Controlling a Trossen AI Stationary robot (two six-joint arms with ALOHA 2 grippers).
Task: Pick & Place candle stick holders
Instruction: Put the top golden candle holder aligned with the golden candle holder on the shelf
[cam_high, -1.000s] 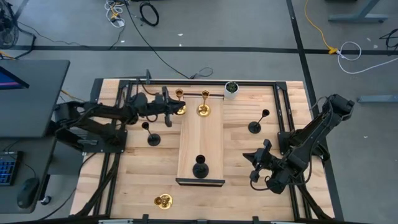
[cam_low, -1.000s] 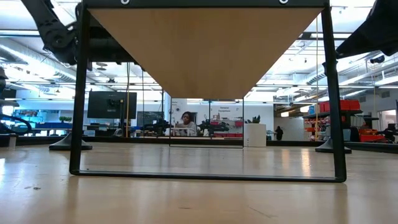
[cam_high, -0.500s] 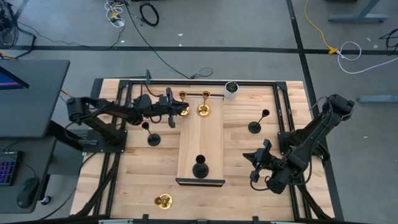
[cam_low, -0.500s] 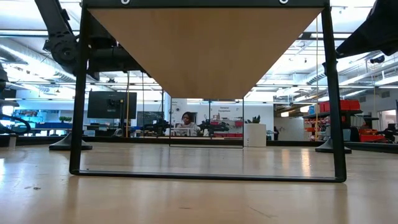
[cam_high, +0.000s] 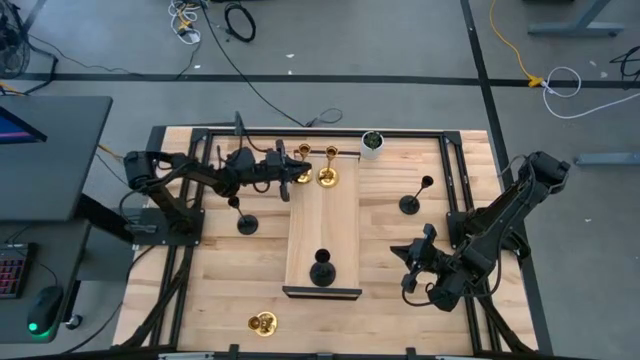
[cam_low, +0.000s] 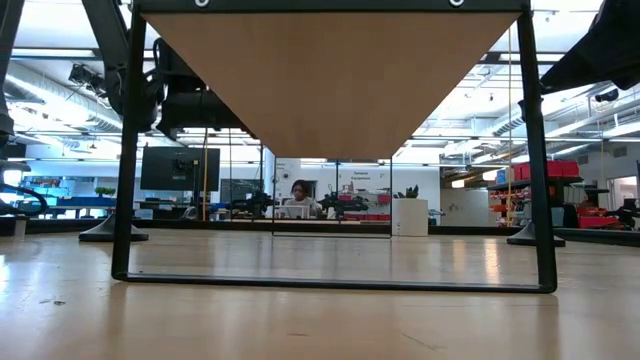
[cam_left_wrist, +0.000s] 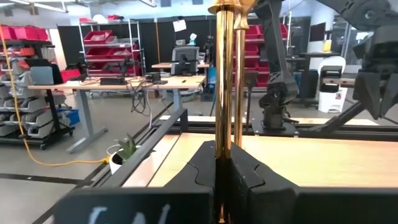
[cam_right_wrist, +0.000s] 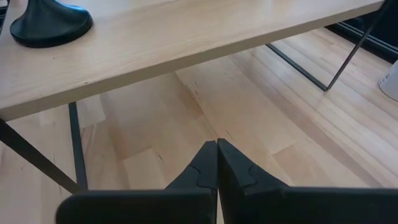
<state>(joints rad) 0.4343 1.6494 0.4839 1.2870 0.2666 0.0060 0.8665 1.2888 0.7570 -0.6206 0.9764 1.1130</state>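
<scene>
My left gripper (cam_high: 288, 172) is shut on a shiny gold candle stick holder (cam_high: 300, 172) over the far left corner of the raised wooden shelf (cam_high: 323, 230). A second gold holder (cam_high: 327, 177) stands on the shelf's far end, and its stem shows behind the held one in the left wrist view (cam_left_wrist: 240, 74). A black holder (cam_high: 321, 270) stands on the shelf's near end. Two black holders (cam_high: 245, 222) (cam_high: 408, 203) stand on the table. A third gold holder (cam_high: 262, 322) stands near the front edge. My right gripper (cam_high: 405, 266) is shut and empty, right of the shelf. My left gripper pinches the gold holder's thin stem (cam_left_wrist: 221, 124) between its two fingers. The fingers (cam_left_wrist: 249, 177) come level from the table's left and lie across the stem. The holder stands upright in the hold. Its base is hidden, so I cannot tell if it rests on the shelf.
A small white pot with a green plant (cam_high: 372, 143) stands at the far edge, right of the shelf. The shelf stands on thin black legs (cam_low: 125, 150) with free room beneath. Black frame rails (cam_high: 455, 180) run along the table's sides. A person (cam_low: 298, 196) sits far behind the table.
My left gripper has gone toward the table's right edge with the gold holder. It has brought the holder, still upright, a little further right at the shelf's far left corner, closer to the second gold holder.
</scene>
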